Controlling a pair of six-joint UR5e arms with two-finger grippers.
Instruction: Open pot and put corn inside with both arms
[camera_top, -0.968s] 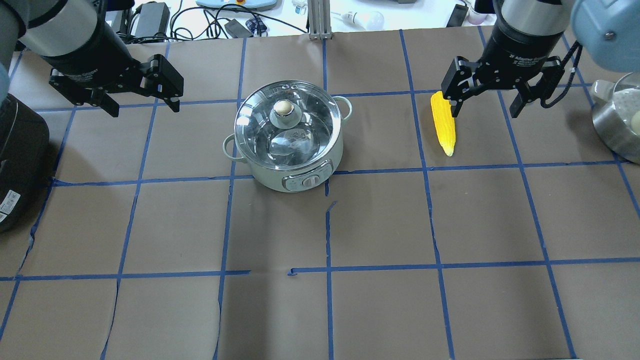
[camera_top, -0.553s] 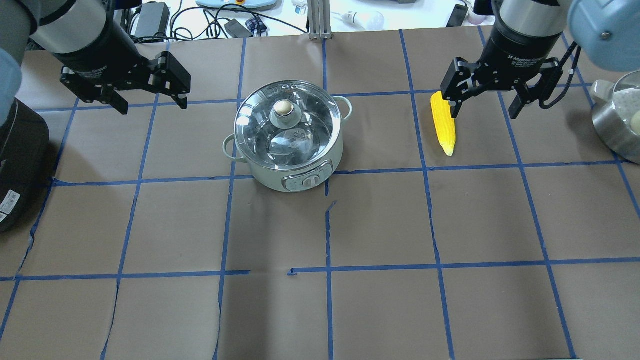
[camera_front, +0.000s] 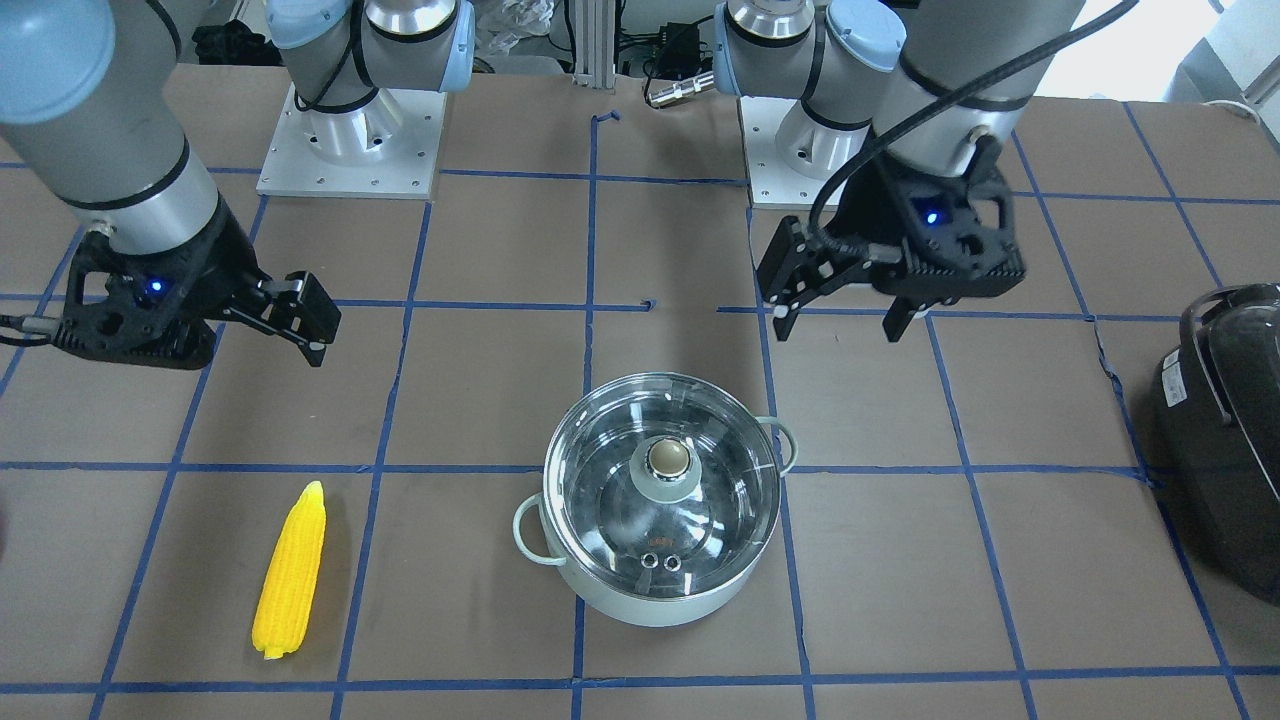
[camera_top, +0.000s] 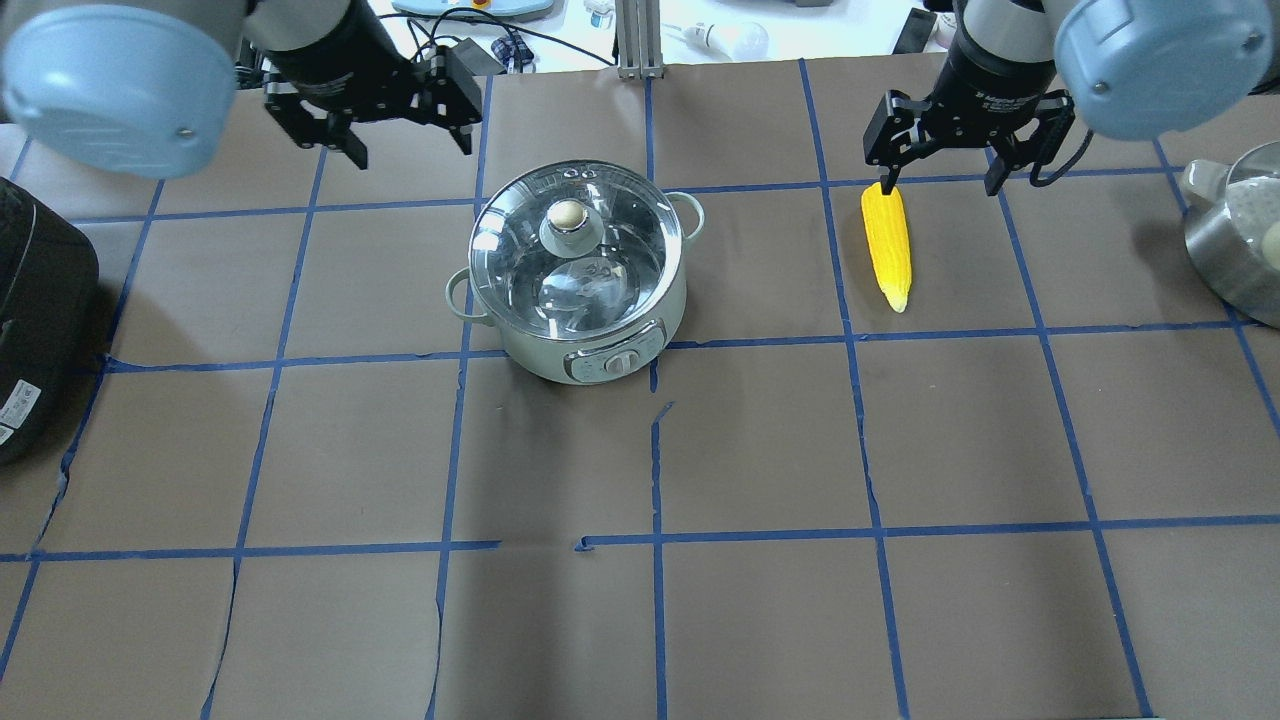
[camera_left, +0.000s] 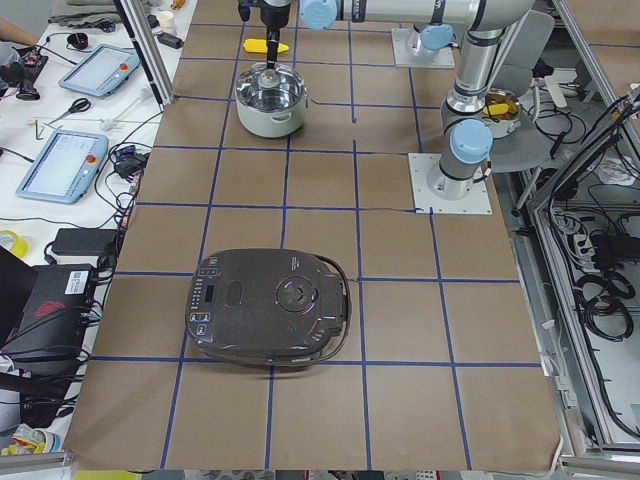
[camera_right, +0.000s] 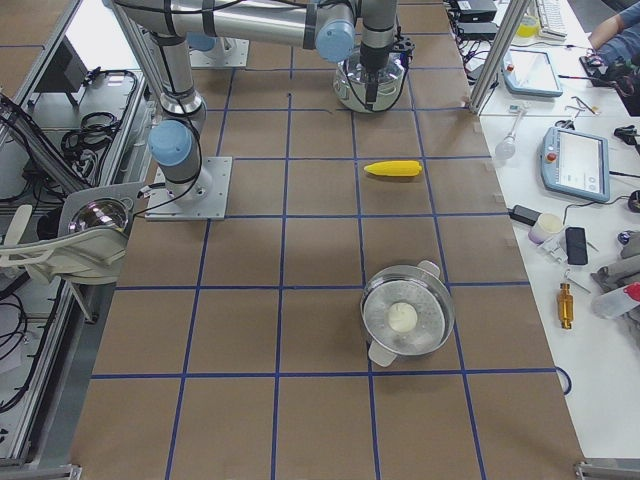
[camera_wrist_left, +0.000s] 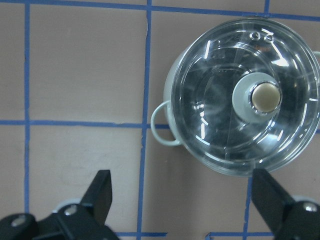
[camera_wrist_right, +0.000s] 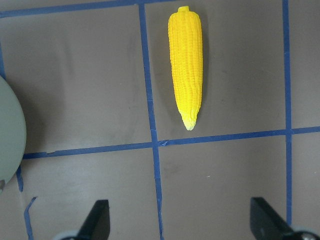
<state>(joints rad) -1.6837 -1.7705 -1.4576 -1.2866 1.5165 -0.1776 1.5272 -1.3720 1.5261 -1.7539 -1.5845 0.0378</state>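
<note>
The mint-green pot (camera_top: 575, 300) stands mid-table with its glass lid and beige knob (camera_top: 566, 215) on; it also shows in the front view (camera_front: 660, 590) and the left wrist view (camera_wrist_left: 172, 85). The yellow corn (camera_top: 887, 245) lies on the table to the pot's right, alone, and shows in the right wrist view (camera_wrist_right: 186, 65). My left gripper (camera_top: 410, 150) is open and empty, high above the table beside the pot's left side. My right gripper (camera_top: 940, 185) is open and empty, high over the corn's thick end.
A black appliance (camera_top: 30, 320) sits at the table's left edge. An open steel pot stands at the right edge. Cables and devices lie beyond the far edge. Blue tape lines grid the brown table.
My left gripper has moved right, toward the pot, and up in the view. My right gripper has shifted slightly up in the view, uncovering the corn's thick end. Both stayed open.
</note>
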